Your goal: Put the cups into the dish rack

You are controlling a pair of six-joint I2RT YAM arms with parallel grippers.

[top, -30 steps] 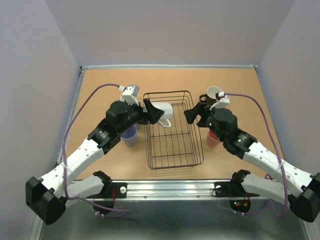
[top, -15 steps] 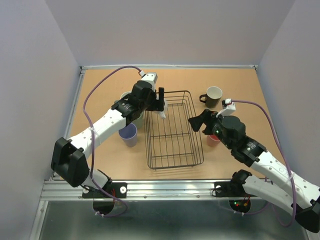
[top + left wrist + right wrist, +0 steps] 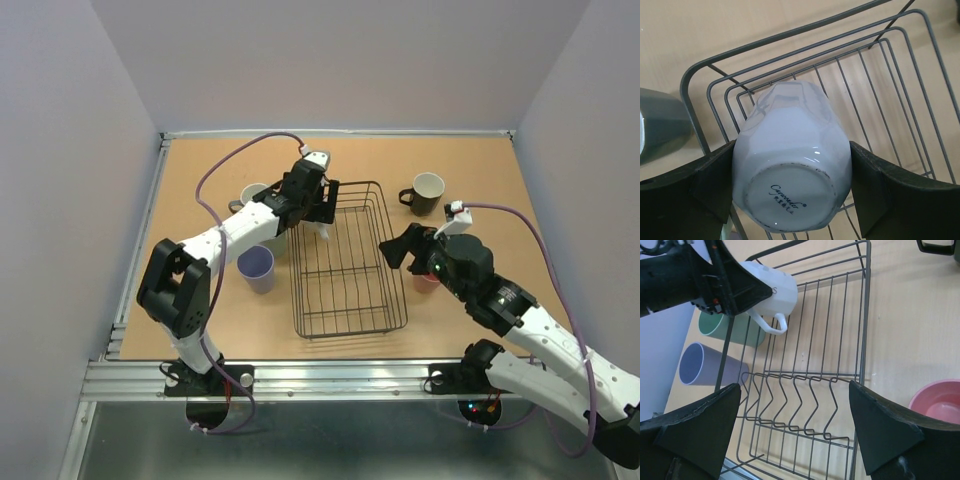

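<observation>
Left gripper (image 3: 792,192): clamped on white mug (image 3: 790,150), one finger each side, base toward the wrist camera, mouth tipped into upper-left corner of dish rack (image 3: 345,265). Right gripper (image 3: 792,427): spread wide, holding nothing, by the rack's right edge. Outside the rack: lavender tumbler (image 3: 256,268) just left, red-pink tumbler (image 3: 940,402) just right, black mug (image 3: 425,192) upper right. Tan tabletop (image 3: 480,170); pale grey walls (image 3: 340,60).
</observation>
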